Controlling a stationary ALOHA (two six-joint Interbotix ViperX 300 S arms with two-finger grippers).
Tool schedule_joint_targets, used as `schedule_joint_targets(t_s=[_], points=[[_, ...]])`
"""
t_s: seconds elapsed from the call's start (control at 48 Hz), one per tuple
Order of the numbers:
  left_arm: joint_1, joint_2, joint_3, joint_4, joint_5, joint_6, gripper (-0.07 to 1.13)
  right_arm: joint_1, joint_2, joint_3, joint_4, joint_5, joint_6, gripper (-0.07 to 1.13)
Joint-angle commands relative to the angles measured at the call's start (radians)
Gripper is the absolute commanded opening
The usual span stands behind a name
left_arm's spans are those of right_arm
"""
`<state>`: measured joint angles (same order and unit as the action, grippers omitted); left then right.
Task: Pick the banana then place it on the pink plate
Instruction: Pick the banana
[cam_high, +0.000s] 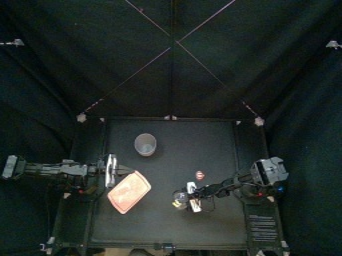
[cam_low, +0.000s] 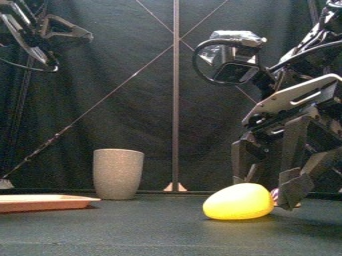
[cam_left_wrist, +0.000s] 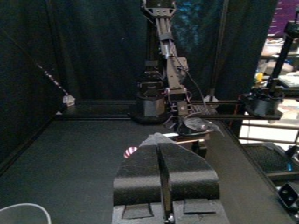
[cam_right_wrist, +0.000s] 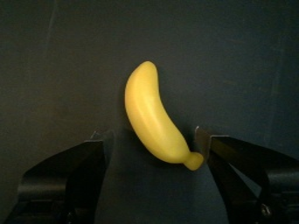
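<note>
Yellow and smooth, the curved toy banana (cam_right_wrist: 152, 105) was seen lying on the black table (cam_high: 167, 225), right of the flat pink plastic plate (cam_high: 128, 191) and apart from it. The right claw (cam_right_wrist: 153, 144) was spread wide astride the banana, with nothing yet gripped. The left claw (cam_left_wrist: 165, 179) was held closed and empty near the plate. Grasping, lifting and placing were judged still to be done.

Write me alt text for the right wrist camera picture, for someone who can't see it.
A yellow banana lies on the black table between the open jaws of the right pincer, which has not closed on it. The banana's stem end sits close to one jaw.
</note>
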<state>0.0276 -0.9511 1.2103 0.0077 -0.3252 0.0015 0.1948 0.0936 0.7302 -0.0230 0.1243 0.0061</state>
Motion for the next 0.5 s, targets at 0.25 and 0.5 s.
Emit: schedule_joint_targets(t_s=[0.25,0.5], points=[[0.009,0.003,0.005,0.000,-0.009,-0.002,0.02,-0.009,0.020,-0.061,-0.026,0.012,0.002,0.92],[0.011,0.005,0.008,0.002,-0.008,-0.002,0.02,-0.011,0.021,-0.101,-0.012,0.006,0.012,0.58]])
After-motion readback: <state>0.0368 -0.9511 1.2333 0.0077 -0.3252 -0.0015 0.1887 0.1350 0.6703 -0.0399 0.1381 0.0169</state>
